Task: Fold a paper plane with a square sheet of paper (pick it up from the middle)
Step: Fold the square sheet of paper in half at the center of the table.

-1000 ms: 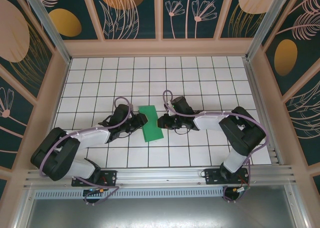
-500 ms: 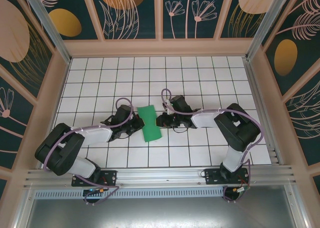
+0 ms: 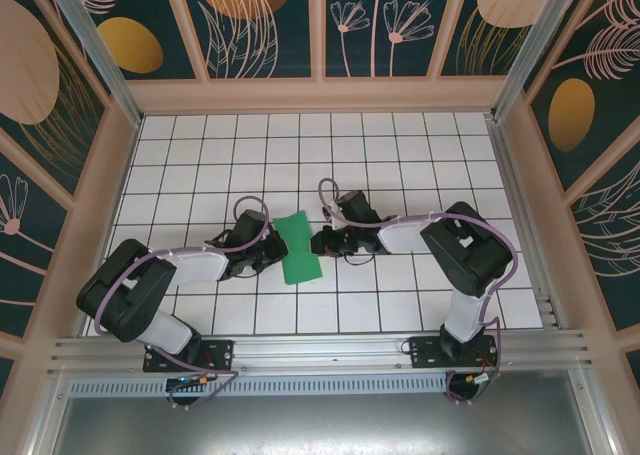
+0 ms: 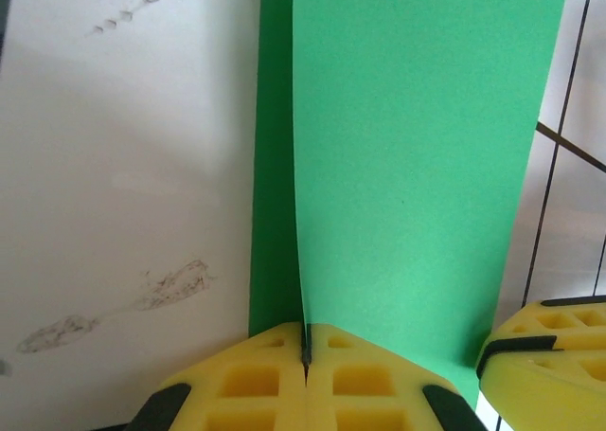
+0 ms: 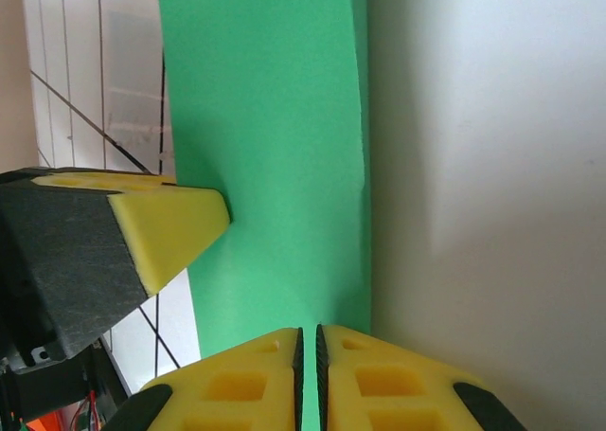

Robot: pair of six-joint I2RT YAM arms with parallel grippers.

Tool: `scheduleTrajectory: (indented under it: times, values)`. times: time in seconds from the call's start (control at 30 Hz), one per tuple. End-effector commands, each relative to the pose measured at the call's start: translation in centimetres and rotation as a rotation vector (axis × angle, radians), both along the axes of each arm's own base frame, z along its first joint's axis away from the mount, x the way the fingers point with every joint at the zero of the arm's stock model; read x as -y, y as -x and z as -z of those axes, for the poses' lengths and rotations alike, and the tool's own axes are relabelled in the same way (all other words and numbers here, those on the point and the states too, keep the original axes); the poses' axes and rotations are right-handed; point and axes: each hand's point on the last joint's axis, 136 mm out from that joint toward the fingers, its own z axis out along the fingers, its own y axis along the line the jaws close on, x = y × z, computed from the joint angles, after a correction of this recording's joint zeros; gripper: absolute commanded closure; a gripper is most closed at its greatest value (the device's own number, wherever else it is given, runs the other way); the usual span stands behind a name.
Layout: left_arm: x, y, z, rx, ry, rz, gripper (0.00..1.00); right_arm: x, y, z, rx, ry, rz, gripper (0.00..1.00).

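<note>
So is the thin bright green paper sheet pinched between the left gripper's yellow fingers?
Yes, the left gripper is shut on the green paper sheet, whose edge runs into the seam between its fingers.

Left pincer (image 3: 274, 246) and right pincer (image 3: 321, 243) flank the sheet (image 3: 298, 250); far table (image 3: 300, 145) open.

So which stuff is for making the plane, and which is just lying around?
For the job: green paper, left gripper, right gripper, only the left pinching it.
Just there: white grid table, grey smudges, flowery walls.
</note>
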Motion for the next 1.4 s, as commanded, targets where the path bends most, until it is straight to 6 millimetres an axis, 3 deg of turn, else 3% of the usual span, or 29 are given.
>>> scheduleTrajectory:
  times: [0.0,0.17,0.4,0.9,1.37]
  values:
    - [-0.4,-0.7,0.1,0.014,-0.035,-0.008,1.00,-0.6,-0.2,-0.2,0.021,0.005,-0.028,0.85]
    - [-0.3,-1.1,-0.6,0.035,-0.041,-0.003,1.00,-0.7,-0.2,-0.4,0.030,0.006,-0.032,0.85]
    - [-0.2,-2.0,-2.6,0.092,-0.062,0.016,1.00,-0.9,-1.0,-2.7,0.091,-0.027,-0.014,0.85]
    - [-1.0,-1.9,-0.2,0.050,-0.142,0.022,1.00,-1.7,-2.8,-3.2,0.127,-0.009,0.005,0.82]
    - [-0.4,-2.1,-0.4,0.066,-0.113,0.039,1.00,-2.5,-1.7,-1.9,0.089,0.002,-0.056,0.83]
